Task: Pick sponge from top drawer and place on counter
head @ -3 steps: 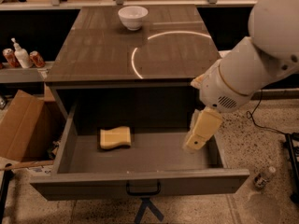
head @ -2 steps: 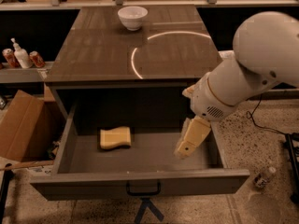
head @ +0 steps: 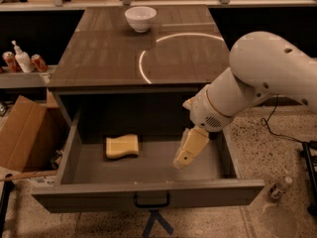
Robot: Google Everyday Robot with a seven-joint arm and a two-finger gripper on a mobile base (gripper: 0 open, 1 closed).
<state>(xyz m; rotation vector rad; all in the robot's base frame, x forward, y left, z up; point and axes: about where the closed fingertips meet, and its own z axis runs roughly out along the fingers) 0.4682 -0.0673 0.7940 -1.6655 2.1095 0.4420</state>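
The pale yellow sponge (head: 122, 146) lies flat on the floor of the open top drawer (head: 148, 193), left of its middle. My gripper (head: 182, 161) hangs inside the drawer, right of the middle, about a hand's width to the right of the sponge and apart from it. It holds nothing that I can see. The white arm reaches in from the right above the drawer's right side. The glossy grey-brown counter (head: 109, 58) lies behind the drawer, with a bright curved light arc on it.
A white bowl (head: 140, 18) stands at the counter's far edge. A cardboard box (head: 22, 133) sits on the floor to the left of the drawer. Cans and a pump bottle (head: 22, 58) stand on a low shelf at the left. A small bottle (head: 280, 187) lies on the floor at the right.
The arm has swung left and lower into the drawer. The gripper has moved from the drawer's right wall toward the sponge. The sponge has not moved.
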